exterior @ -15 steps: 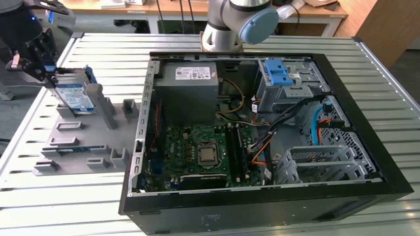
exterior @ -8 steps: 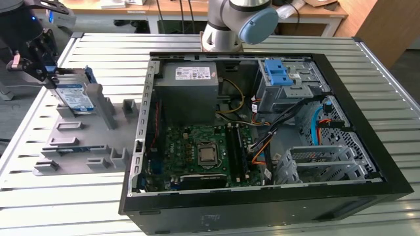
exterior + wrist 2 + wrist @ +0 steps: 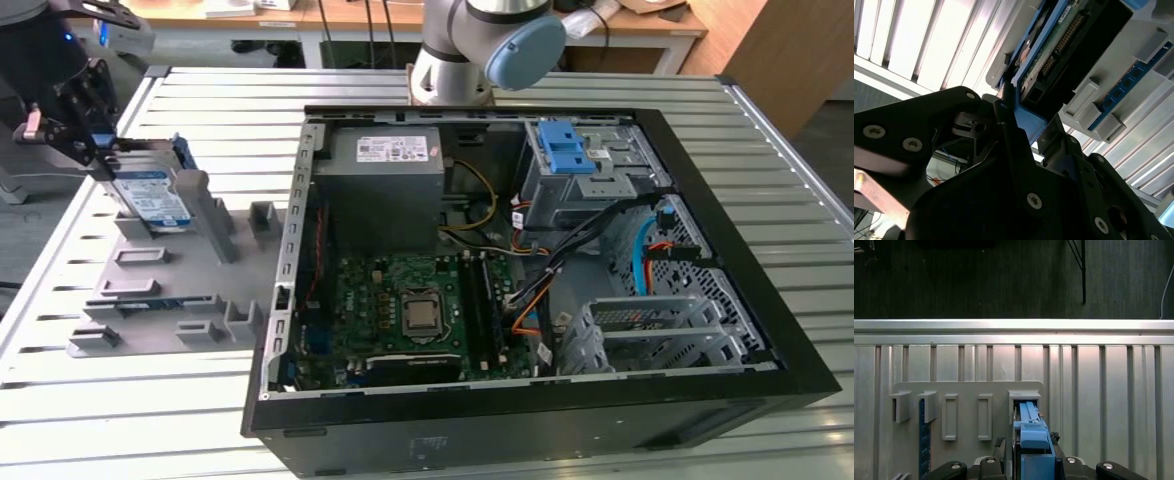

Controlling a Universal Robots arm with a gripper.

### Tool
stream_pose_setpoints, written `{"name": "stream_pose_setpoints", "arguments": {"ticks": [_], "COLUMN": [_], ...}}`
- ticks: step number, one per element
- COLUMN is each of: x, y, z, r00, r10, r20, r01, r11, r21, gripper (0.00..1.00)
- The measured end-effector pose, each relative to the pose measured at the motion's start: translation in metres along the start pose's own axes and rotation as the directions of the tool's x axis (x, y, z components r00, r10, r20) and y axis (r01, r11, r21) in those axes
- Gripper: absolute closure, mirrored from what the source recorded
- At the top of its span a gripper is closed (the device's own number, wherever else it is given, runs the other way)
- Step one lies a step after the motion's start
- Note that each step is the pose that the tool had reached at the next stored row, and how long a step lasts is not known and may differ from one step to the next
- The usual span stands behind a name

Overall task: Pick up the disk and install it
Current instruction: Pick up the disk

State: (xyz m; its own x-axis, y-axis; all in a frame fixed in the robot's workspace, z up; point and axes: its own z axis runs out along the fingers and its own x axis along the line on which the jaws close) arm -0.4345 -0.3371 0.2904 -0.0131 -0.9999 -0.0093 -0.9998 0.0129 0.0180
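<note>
The disk (image 3: 151,196) stands on edge in a slot of the grey holder plate (image 3: 160,290), at the exterior view's left, outside the computer case. It shows a silver body, a blue-and-white label and a blue carrier bracket. My gripper (image 3: 104,158) is at the disk's upper end. In the first wrist view the blue carrier (image 3: 1032,436) sits between the two black fingers, and the gripper (image 3: 1029,452) is partly open around it. The second wrist view shows the disk's green circuit board (image 3: 1054,52) and one finger (image 3: 1004,125) next to the blue bracket.
The open black computer case (image 3: 747,260) lies at the exterior view's right, with a blue drive cage (image 3: 571,152), grey power supply (image 3: 387,170) and motherboard (image 3: 400,310). The arm's base (image 3: 467,50) stands behind it. A blue memory stick (image 3: 922,440) sits in the holder. The slatted metal table (image 3: 134,420) surrounds everything.
</note>
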Motion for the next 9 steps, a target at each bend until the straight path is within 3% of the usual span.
{"name": "stream_pose_setpoints", "arguments": {"ticks": [9], "x": [-0.0015], "y": [0.0], "z": [-0.0001], "r00": [1.0], "r10": [0.0], "r20": [-0.0045], "r01": [0.0], "r11": [1.0], "r21": [-0.0001], "gripper": [0.54]}}
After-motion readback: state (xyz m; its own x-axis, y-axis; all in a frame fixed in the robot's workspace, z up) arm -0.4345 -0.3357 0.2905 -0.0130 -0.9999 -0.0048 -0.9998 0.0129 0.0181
